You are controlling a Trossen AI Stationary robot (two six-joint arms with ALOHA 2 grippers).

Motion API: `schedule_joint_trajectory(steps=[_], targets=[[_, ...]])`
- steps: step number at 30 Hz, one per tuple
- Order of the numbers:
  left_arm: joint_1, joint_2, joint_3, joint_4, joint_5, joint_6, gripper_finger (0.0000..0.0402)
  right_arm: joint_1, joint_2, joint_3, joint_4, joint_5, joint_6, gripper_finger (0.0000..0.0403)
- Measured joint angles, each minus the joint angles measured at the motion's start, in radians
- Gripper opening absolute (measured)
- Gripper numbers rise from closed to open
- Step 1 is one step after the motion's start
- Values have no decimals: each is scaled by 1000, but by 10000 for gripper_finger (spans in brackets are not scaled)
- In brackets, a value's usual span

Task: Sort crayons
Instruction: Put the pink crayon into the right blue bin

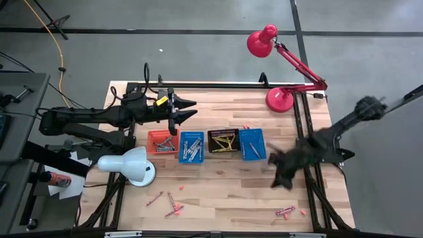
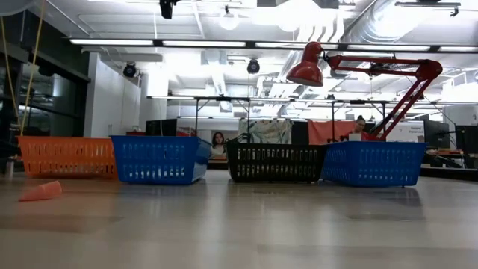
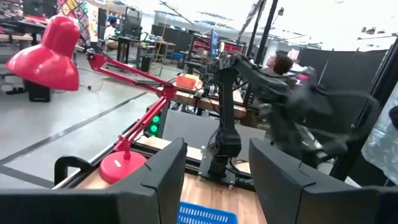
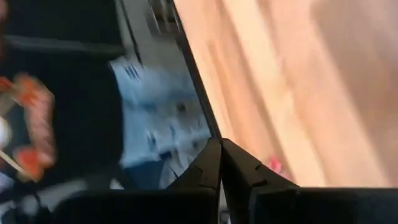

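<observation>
Loose crayons lie flat on the wooden table near its front edge: a few pink and red ones at the front left [image 1: 173, 206] and a few at the front right [image 1: 285, 211]. A pink-orange piece [image 2: 41, 190] lies in front of the baskets in the low view. More crayons lie in the row of four mesh baskets: orange [image 1: 162, 141], blue [image 1: 192, 148], black [image 1: 223, 140] and blue [image 1: 252, 143]. My left gripper [image 1: 188, 109] [image 3: 217, 180] is open and empty, high above the table's far left, behind the baskets. My right gripper [image 1: 281, 177] [image 4: 221, 152] is shut and empty, right of the baskets, and shows blurred.
A white lamp [image 1: 129, 165] stands at the table's left, in front of the orange basket. A red lamp has its base [image 1: 279, 99] at the far right and its head [image 1: 262, 41] beyond the far edge. Bare wood lies between the baskets and the front crayons.
</observation>
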Motion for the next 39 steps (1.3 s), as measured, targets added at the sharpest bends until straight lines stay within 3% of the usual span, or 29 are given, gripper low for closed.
schedule_joint_trajectory(steps=[6, 11, 21, 39], targets=[[2, 0, 0, -21, -16, 1, 161, 277, 206, 5, 80, 25, 113, 52], [4, 0, 0, -45, -22, 1, 161, 368, 379, 57, 77, 23, -5, 112], [4, 0, 0, -89, -46, 2, 161, 380, 605, 102, 36, 110, -98, 133], [4, 0, 0, -98, -46, 2, 161, 384, 691, 114, -17, 166, -94, 133]])
